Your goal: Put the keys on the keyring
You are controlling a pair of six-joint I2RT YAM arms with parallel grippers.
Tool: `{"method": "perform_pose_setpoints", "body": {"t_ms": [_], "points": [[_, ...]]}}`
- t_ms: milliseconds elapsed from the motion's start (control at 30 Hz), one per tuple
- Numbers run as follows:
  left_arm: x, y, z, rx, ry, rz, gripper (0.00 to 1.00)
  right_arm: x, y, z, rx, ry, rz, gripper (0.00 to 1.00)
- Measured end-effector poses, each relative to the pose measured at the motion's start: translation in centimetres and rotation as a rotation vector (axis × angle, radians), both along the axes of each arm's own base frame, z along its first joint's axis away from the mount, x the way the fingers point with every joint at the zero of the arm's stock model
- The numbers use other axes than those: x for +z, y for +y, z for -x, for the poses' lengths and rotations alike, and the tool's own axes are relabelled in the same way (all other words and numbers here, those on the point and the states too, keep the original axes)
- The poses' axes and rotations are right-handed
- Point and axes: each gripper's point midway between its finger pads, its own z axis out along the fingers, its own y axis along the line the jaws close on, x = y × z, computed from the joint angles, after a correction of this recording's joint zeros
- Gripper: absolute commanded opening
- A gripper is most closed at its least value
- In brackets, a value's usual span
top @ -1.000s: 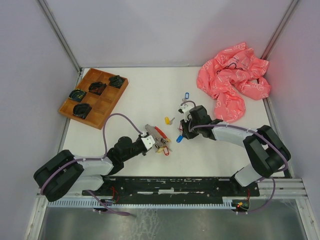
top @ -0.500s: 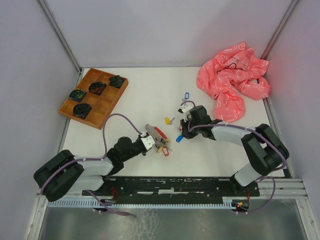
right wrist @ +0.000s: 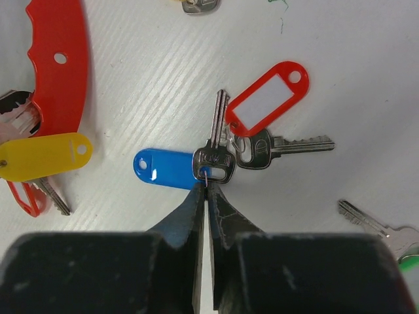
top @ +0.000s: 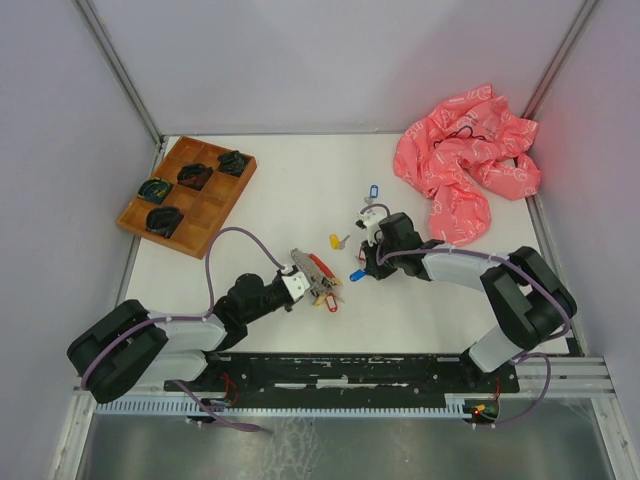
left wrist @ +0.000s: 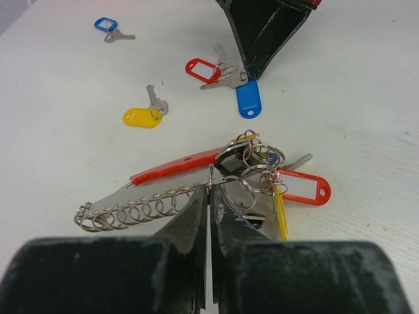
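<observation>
The keyring (left wrist: 245,163) is a silvery ring-and-chain cluster with a curved red piece (left wrist: 173,167); a red tag (left wrist: 302,186) and a yellow tag (left wrist: 280,212) hang on it. It lies at front centre of the table (top: 320,280). My left gripper (left wrist: 209,191) is shut on a wire ring of it; in the top view the left gripper (top: 303,281) sits at its left end. My right gripper (right wrist: 208,188) is shut on the small ring of a blue-tagged key (right wrist: 167,169), beside a red-tagged key (right wrist: 265,111). The right gripper (top: 366,265) is just right of the keyring.
Loose keys lie behind: a yellow-tagged one (top: 336,240) and a blue-tagged one (top: 373,190). A wooden tray (top: 205,215) of dark coiled items stands back left. A crumpled pink cloth (top: 465,170) lies back right. Walls close in on three sides.
My right gripper has closed on the blue-tagged key. The left arm and the keyring have not moved.
</observation>
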Motion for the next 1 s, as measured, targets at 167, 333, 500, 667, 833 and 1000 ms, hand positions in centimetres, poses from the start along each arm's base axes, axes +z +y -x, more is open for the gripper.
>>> {"method": "perform_pose_setpoints", "body": {"t_ms": [167,333,500,667,833,1000], "points": [[0.0,-0.2,0.3,-0.019,0.001,0.002,0.03,0.0,-0.2,0.2,0.024,-0.017,0.011,0.01],[0.3,-0.6,0.6,-0.057,-0.015,0.004,0.03,1.6,-0.5,1.3,0.096,-0.076,-0.016,0.01],[0.9,-0.9,0.8,-0.097,-0.049,0.013,0.03,5.1,0.3,2.0,0.204,-0.196,-0.079,0.01],[1.0,-1.1,1.0,-0.136,-0.065,0.008,0.03,7.1,1.3,2.8,0.34,-0.275,-0.061,0.02],[1.7,-1.7,0.9,-0.174,-0.092,0.012,0.03,8.0,2.2,4.8,0.52,-0.334,0.012,0.01],[1.9,-1.9,1.0,-0.19,-0.1,0.015,0.03,9.3,2.0,4.9,0.591,-0.368,0.118,0.01]]}}
